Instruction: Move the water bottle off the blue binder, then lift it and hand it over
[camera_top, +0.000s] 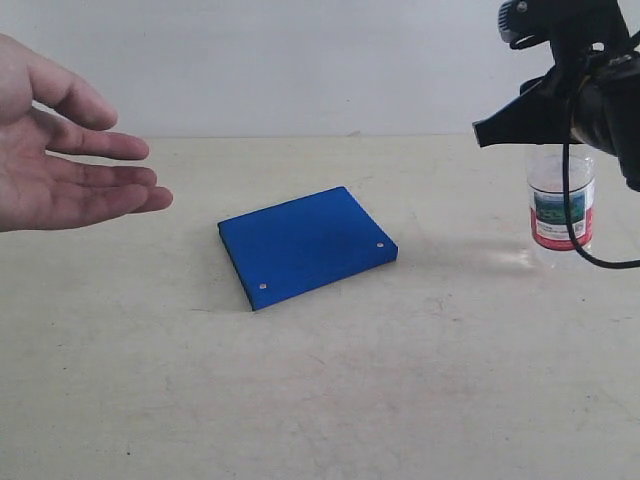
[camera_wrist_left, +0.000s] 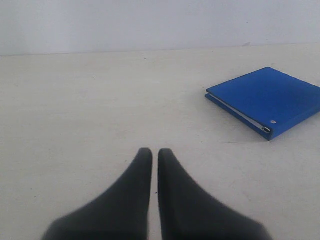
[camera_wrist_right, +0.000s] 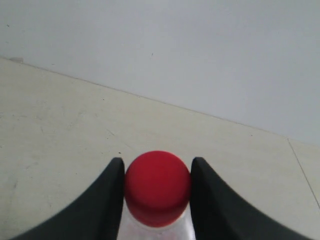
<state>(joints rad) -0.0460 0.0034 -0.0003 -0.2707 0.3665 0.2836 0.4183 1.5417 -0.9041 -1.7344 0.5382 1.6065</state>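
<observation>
Water bottle (camera_top: 550, 200): off the blue binder (camera_top: 305, 245), upright at far right of the counter (camera_top: 330, 400), well apart from the binder. Far left: human palm (camera_top: 55, 165) open, fingers together and pointing toward the middle, held above the counter. Left hand (camera_wrist_left: 155, 151), seen only from its own wrist camera: closed, black fingertips almost touching with just a thin slit between, well above bare counter, binder ahead of the tips, off to one side and well apart. Centre: binder flat and closed, turned at an angle to the counter edge, two silver rivets (camera_top: 263, 285) near the front edge, white pages (camera_wrist_left: 240, 114) showing along the side in the left wrist view. Far right: right hand (camera_wrist_right: 157, 162) above the water bottle, at a narrow-to-middling width, clamped on the red cap (camera_wrist_right: 157, 187), one black finger (camera_wrist_right: 107, 200) pressed against each side. Below the hand in the exterior view: clear body plus red, white and green label (camera_top: 552, 225), black cable (camera_top: 610, 265) hanging across the front and trailing off to the right. Base looks set down on the counter, bright light patch (camera_top: 510, 258) just beside it; actual contact hard to confirm. Plain white wall (camera_top: 300, 60) behind.
</observation>
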